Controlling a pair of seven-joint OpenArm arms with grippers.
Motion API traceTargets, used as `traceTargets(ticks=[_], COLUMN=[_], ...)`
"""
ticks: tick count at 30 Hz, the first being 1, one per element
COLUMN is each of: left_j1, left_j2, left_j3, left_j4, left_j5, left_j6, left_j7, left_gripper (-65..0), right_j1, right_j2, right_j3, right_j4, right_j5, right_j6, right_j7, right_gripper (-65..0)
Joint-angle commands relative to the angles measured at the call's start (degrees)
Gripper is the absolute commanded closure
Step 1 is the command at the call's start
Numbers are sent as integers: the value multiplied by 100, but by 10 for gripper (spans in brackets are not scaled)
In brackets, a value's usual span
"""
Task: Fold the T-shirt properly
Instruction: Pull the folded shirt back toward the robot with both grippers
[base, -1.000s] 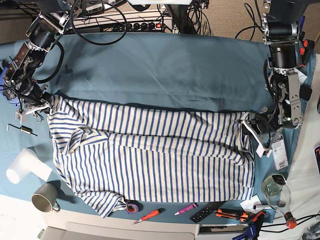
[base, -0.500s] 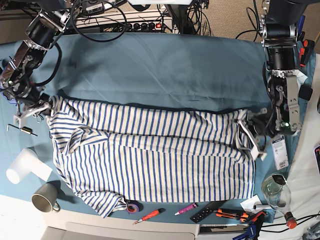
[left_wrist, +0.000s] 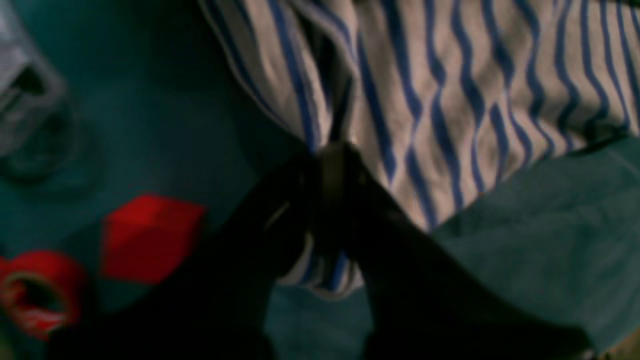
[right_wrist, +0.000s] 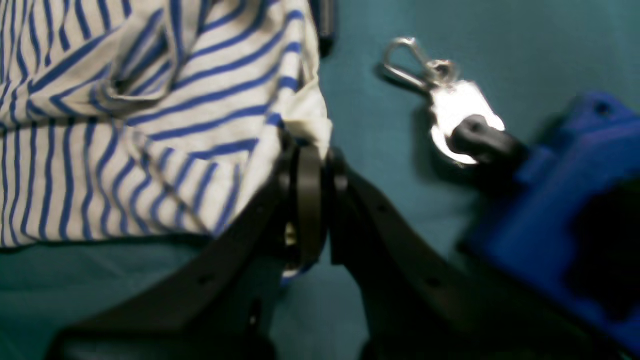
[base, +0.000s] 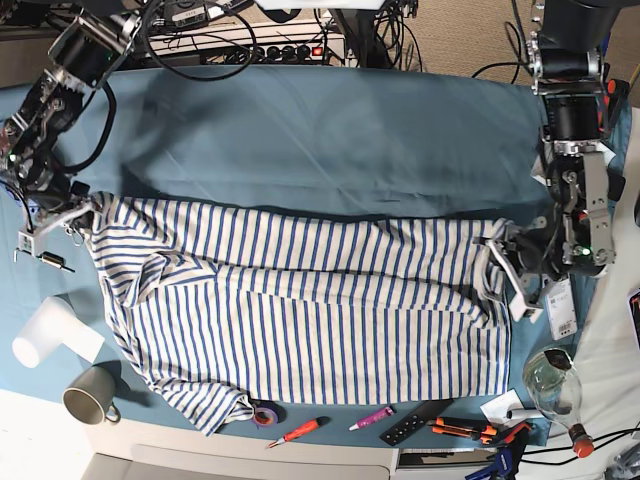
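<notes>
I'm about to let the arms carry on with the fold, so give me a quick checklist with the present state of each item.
1. Left gripper shut on the T-shirt: ok.
2. Right gripper shut on the T-shirt edge: ok.
3. Top edge stretched between both grips: ok, nearly straight.
4. Body lying flat: not ok, a fold and wrinkles on the right arm's side.
5. Bottom hem clear of clutter: not ok, the tape roll touches it.
6. Key ring caught in the cloth: no.
</notes>
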Motion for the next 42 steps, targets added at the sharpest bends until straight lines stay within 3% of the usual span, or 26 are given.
traceTargets(ticks=[1, 14, 19, 26, 34, 39, 42], left_j1=[-90, 562, 1097, 1794, 2487, 2826, 2955], left_j2=[-149, -310, -417, -439, -439, -437, -437], left_j3=[-31, -28, -31, -101, -916, -1401, -1440], left_j4=[168, 494, 1182, 1738, 2094, 2124, 2127], left_j5=[-20, -337, -310, 94, 7, -581, -704], left_j6=[-2, -24, -170, 0, -22, -330, -328], left_j7=[-7, 85, 52, -17, -22, -13, 42], left_gripper=[0, 0, 0, 0, 0, 0, 0], right_j1=[24, -573, -815, -1025, -1517, -1840, -1906], right_j2=[131, 133, 131, 131, 131, 129, 120], right_j3=[122, 1097, 1165, 1165, 1165, 1165, 1165], right_j4=[195, 260, 262, 304, 660, 846, 894], right_j5=[26, 28, 33, 50, 50, 50, 52], right_j6=[11, -11, -11, -7, -4, -7, -4], right_j7=[103, -46, -212, -426, -507, -544, -627], right_gripper=[0, 0, 0, 0, 0, 0, 0])
